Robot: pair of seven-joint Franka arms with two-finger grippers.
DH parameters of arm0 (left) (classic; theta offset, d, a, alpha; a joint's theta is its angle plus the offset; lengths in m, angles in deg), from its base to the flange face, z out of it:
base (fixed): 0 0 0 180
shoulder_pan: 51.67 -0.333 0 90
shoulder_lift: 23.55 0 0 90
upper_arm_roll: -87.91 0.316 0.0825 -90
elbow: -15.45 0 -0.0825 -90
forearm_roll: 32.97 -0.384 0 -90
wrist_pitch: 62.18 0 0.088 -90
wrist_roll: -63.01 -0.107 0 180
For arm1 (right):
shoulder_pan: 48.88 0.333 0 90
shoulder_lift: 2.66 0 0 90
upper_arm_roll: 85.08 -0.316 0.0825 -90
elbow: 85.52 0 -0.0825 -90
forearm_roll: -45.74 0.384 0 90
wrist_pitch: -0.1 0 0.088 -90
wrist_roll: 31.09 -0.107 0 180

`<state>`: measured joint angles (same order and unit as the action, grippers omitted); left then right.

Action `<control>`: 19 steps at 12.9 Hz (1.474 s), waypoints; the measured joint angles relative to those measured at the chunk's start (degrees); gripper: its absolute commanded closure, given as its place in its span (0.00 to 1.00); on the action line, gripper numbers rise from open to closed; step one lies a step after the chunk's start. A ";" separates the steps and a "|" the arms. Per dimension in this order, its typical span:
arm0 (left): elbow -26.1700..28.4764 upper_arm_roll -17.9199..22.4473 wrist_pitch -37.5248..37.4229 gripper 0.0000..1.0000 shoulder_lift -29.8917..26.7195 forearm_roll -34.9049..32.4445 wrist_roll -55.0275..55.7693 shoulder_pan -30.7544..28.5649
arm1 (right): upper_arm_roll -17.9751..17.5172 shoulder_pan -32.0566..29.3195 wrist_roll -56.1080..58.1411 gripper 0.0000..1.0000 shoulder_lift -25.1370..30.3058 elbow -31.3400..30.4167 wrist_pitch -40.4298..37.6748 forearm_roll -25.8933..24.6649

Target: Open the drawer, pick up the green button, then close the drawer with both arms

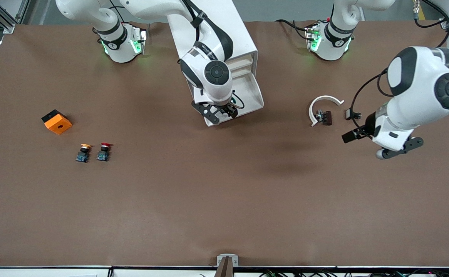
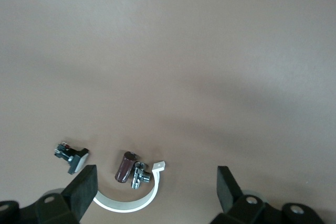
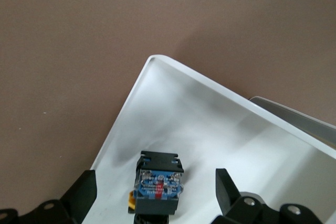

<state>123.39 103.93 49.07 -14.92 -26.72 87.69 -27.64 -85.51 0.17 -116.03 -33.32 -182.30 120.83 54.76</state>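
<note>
The white box cabinet (image 1: 243,46) stands near the robots' bases, with one drawer (image 1: 252,92) pulled out and its white tray (image 3: 210,124) showing. My right gripper (image 1: 220,112) hangs over that tray. In the right wrist view the right gripper (image 3: 156,182) is open, its fingers apart on either side of the button (image 3: 159,184). Only the button's blue-grey block base, black collar and a small yellow part show; its cap is hidden. The hand covers the button in the front view. My left gripper (image 1: 382,140) moves over the table at the left arm's end, open (image 2: 156,182) and holding nothing.
A white curved clip (image 1: 322,105), a brown cylinder with a metal fitting (image 1: 324,117) and a small black part (image 1: 350,114) lie beside the left gripper. An orange block (image 1: 56,121), a yellow-capped button (image 1: 83,152) and a red-capped button (image 1: 104,151) sit toward the right arm's end.
</note>
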 measured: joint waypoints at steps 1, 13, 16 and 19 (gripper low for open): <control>2.64 -1.05 2.07 0.00 -0.61 0.00 0.00 0.06 | 0.01 0.00 0.00 0.02 -0.18 -0.05 0.10 0.00; 11.02 -9.59 13.25 0.00 1.95 0.10 8.46 1.17 | 0.02 0.07 -0.02 0.83 -0.54 0.00 0.18 0.00; 11.02 -9.69 14.35 0.00 2.76 0.11 9.38 2.67 | 0.28 0.06 -0.02 0.83 -0.41 2.14 -2.81 0.00; 11.04 -10.90 18.06 0.00 4.85 0.12 14.73 4.98 | 1.43 -1.68 0.10 0.82 0.34 11.06 -18.23 0.00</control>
<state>134.43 93.03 67.13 -10.07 -26.59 102.42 -22.66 -84.08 -1.51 -115.93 -32.98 -171.24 102.60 54.76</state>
